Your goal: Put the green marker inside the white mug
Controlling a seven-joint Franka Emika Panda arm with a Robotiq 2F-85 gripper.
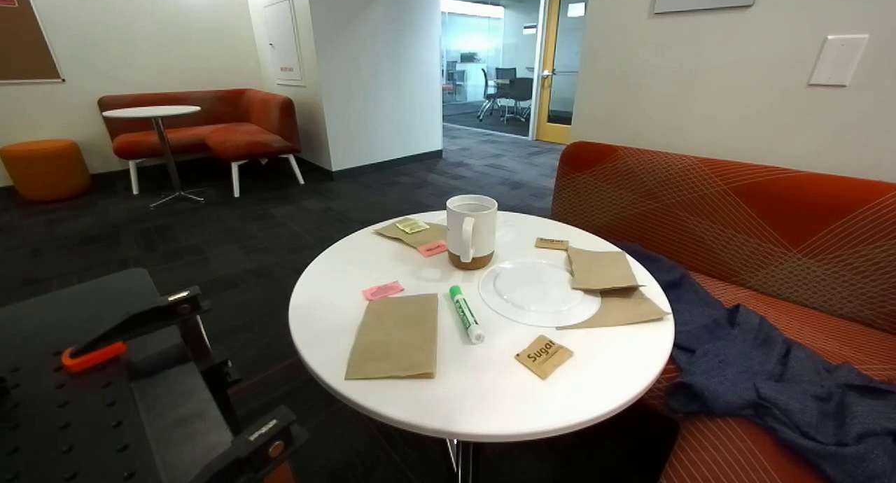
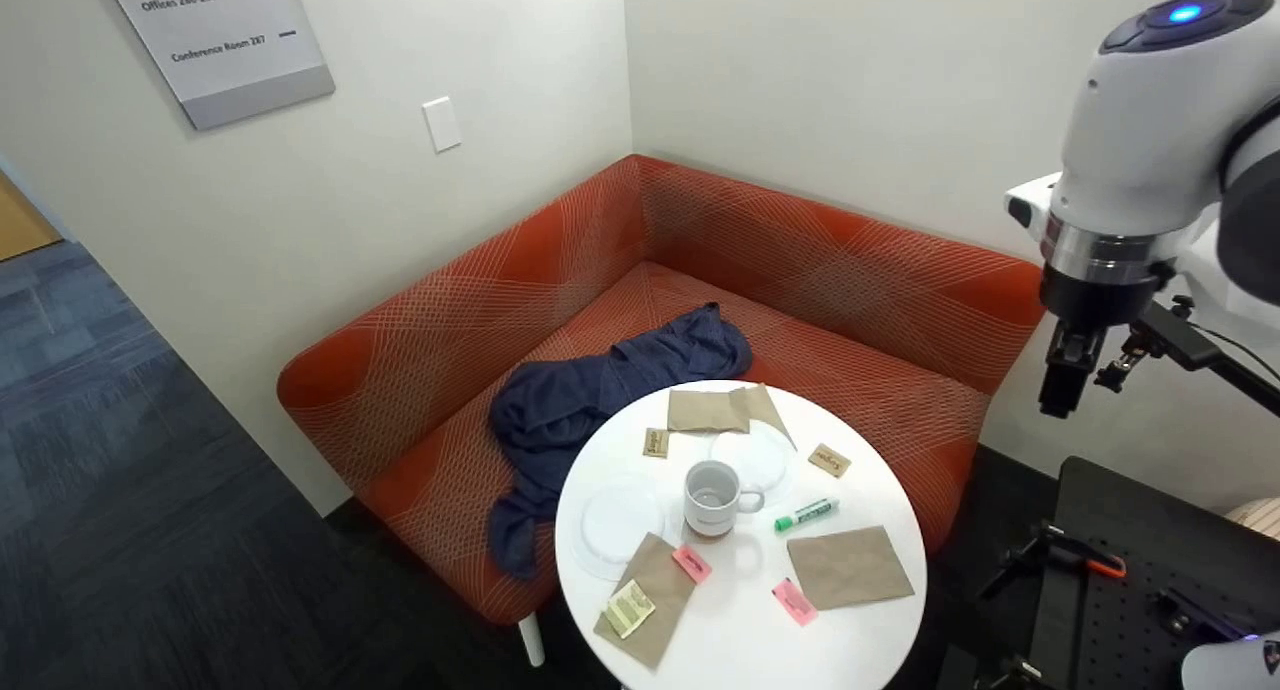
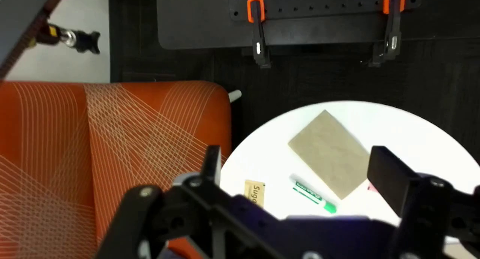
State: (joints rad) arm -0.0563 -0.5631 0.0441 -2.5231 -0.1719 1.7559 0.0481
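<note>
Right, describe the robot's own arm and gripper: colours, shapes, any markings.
In an exterior view, the arm is smooth, rounded and white, with a dark oval cap bearing a glowing blue light, and a silver metal collar above a black section. The gripper is black, with two blocky fingers in the wrist view. I can make out no lettering on either.

Brown packet [image 1: 544,357]: "Sugar". Wall sign [image 2: 222,50]: "Offices 280-292", "Conference Room", room number blurred.
</note>
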